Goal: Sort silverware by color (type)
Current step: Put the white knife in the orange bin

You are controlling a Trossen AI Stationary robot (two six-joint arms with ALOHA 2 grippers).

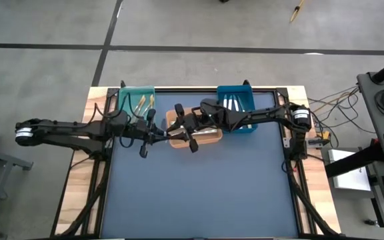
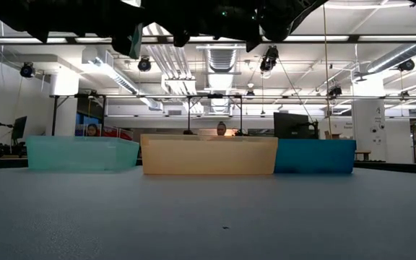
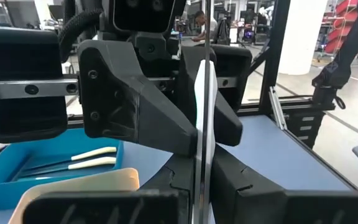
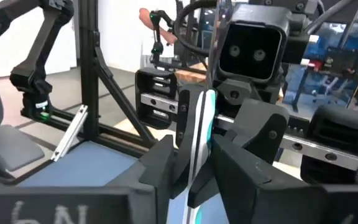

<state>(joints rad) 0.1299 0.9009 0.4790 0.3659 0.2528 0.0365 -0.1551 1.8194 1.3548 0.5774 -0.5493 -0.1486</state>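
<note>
A slim all-silver piece of silverware (image 3: pixel 204 112) is held in the air over the orange bin (image 1: pixel 195 135) at the table's far middle, where my two grippers meet tip to tip. My left gripper (image 3: pixel 202 208) comes from the table's left and is shut on the piece. My right gripper (image 4: pixel 197 186) comes from the right and is open, with a finger close on each side of the same piece (image 4: pixel 197 134). Which kind of piece it is does not show. My left gripper pinches the silver piece (image 3: pixel 202 186) between its two fingers. The fingers are level, come from the table's left, and lie across the piece. The piece is lifted clear above the orange bin and runs on past the fingers on both sides.
Three bins stand in a row at the far edge. The teal bin (image 1: pixel 137 100) holds gold pieces. The orange bin (image 2: pixel 208 155) is in the middle. The blue bin (image 1: pixel 235 105) holds cream-handled pieces (image 3: pixel 92 158). The dark mat (image 1: pixel 199 193) toward the near edge is free room.
</note>
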